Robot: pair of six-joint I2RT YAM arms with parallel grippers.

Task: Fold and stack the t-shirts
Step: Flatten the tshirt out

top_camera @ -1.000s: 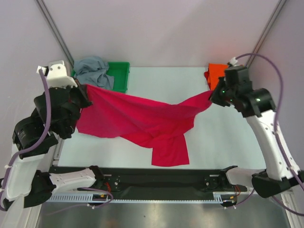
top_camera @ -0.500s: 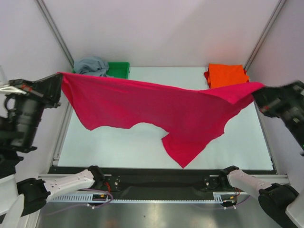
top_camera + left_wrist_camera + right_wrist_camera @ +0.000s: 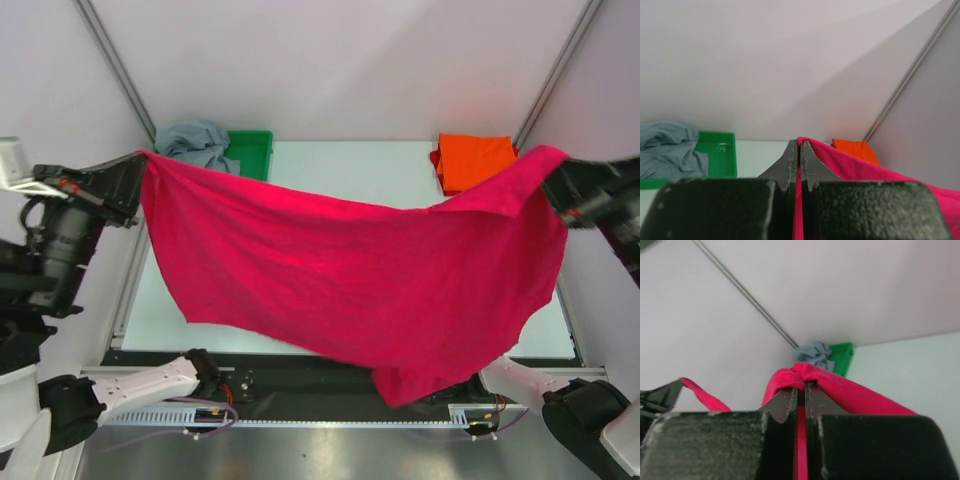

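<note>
The crimson-pink t-shirt (image 3: 350,280) hangs spread wide in the air between my two grippers, high above the table. My left gripper (image 3: 143,163) is shut on its left corner, with pink cloth between the fingertips in the left wrist view (image 3: 800,145). My right gripper (image 3: 553,166) is shut on its right corner, cloth bunched over the fingertips in the right wrist view (image 3: 801,385). The folded orange t-shirt (image 3: 478,158) lies at the table's back right. The grey t-shirt (image 3: 197,142) is crumpled at the back left, over the green tray.
The green plastic tray (image 3: 255,150) stands at the back left of the white table (image 3: 350,170). Grey walls and metal frame posts close in the sides and back. The hanging shirt hides most of the table's front.
Both grippers have lifted and pulled apart with the pink shirt. It went from hanging slack in the air to stretched wide, and its lower edge now hangs down past the table's front edge.
</note>
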